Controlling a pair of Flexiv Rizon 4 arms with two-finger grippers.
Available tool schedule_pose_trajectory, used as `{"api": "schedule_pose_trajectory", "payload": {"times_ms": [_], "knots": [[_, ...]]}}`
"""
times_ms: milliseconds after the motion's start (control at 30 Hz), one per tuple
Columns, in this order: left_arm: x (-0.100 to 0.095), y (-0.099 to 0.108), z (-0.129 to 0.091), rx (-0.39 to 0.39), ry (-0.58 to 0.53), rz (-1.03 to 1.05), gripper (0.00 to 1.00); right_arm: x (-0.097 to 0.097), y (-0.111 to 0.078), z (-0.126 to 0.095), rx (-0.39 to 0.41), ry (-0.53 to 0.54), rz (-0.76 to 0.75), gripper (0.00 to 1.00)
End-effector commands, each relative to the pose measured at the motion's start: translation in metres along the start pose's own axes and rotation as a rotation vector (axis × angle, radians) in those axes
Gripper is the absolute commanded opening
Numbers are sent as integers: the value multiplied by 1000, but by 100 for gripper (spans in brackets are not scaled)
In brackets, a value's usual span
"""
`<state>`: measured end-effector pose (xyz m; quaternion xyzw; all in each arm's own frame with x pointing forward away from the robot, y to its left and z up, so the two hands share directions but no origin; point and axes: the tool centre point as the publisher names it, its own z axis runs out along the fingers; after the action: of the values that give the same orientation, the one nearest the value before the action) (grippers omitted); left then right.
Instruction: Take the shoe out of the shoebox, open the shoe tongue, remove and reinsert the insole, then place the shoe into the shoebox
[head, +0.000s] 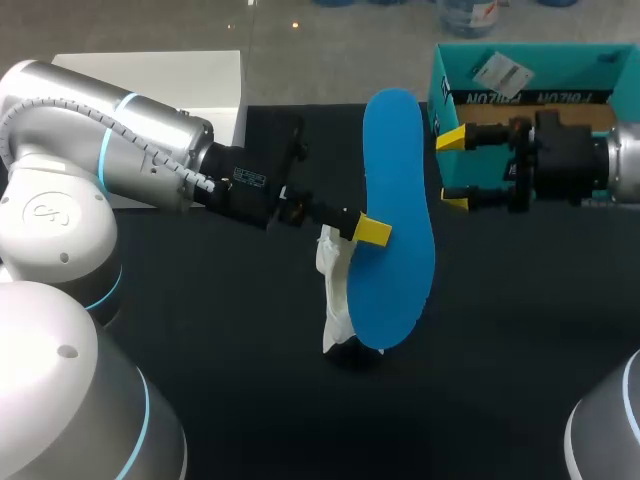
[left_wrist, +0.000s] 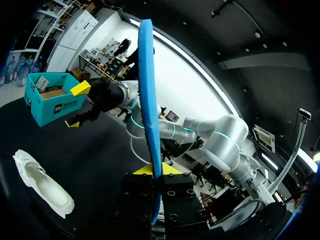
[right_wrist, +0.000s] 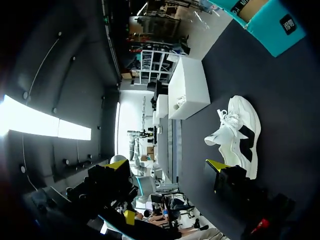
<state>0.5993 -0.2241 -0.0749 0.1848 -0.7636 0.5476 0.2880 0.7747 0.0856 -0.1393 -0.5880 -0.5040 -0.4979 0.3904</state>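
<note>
Insole sits pinched in left tool near shoe, while right tool stands spread beside shoebox.

Black table carries white shoe and teal shoebox.

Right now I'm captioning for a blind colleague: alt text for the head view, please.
The left pincer grips a blue insole above the black table, a white shoe lying close by. The right pincer hangs open near the teal shoebox.
</note>
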Motion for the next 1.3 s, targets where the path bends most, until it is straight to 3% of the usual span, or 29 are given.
{"api": "schedule_pose_trajectory", "payload": {"times_ms": [33,467,833,1000,1100,1300], "knots": [[0,1,0,3,1,1,0,14,3,-8,14,-13,-30,100],[0,1,0,3,1,1,0,52,7,-3,95,9,-79,100],[0,1,0,3,1,1,0,52,7,-2,90,12,-79,100],[-19,-5,-13,6,-132,355,0,52,7,-2,90,12,-79,100],[-25,-8,-20,29,-159,448,0,52,7,-2,90,12,-79,100],[-41,-10,-28,-76,-241,715,0,52,7,-2,90,12,-79,100]]}}
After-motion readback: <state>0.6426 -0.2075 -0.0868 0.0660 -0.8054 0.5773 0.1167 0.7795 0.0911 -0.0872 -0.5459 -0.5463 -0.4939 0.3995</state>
